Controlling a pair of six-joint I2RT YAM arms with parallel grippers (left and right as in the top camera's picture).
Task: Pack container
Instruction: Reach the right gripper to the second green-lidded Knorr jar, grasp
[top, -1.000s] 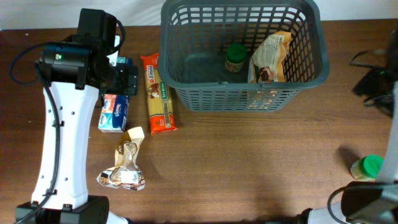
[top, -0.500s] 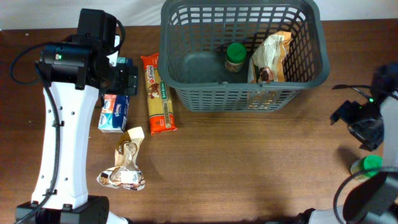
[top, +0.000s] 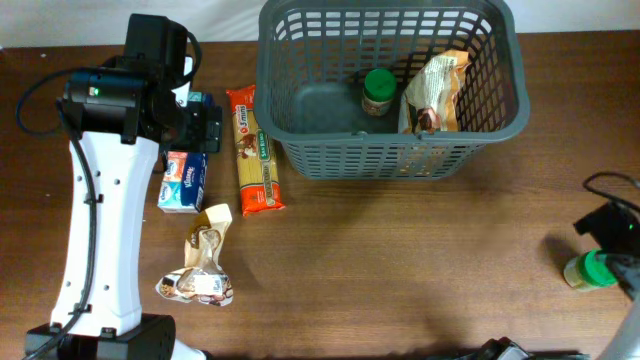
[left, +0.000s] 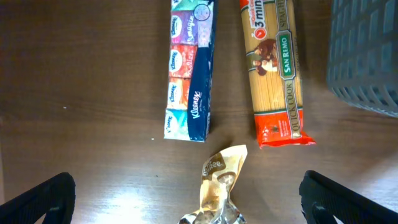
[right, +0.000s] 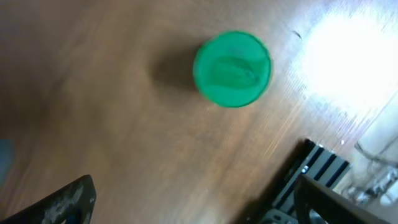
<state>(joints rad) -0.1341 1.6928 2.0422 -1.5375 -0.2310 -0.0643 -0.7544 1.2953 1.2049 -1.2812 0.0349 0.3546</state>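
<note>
Your right gripper (right: 193, 193) is spread wide and empty. A green-lidded jar (right: 232, 68) stands upright at its 12 o'clock, untouched. Your left gripper (left: 196, 202) is also wide and empty, over the tissue pack (left: 190, 74) and pasta pack (left: 275, 74). Overhead, the container (top: 390, 155) lies at 10 o'clock from your right gripper, well apart, with its long axis 9-to-3. The left arm is nearer it. It's dark grey and slatted, holding a second jar (top: 379, 92) and a bag (top: 440, 88).

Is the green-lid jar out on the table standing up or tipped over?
Standing up. The jar shows only its round green lid to the right wrist camera looking down on it.
</note>
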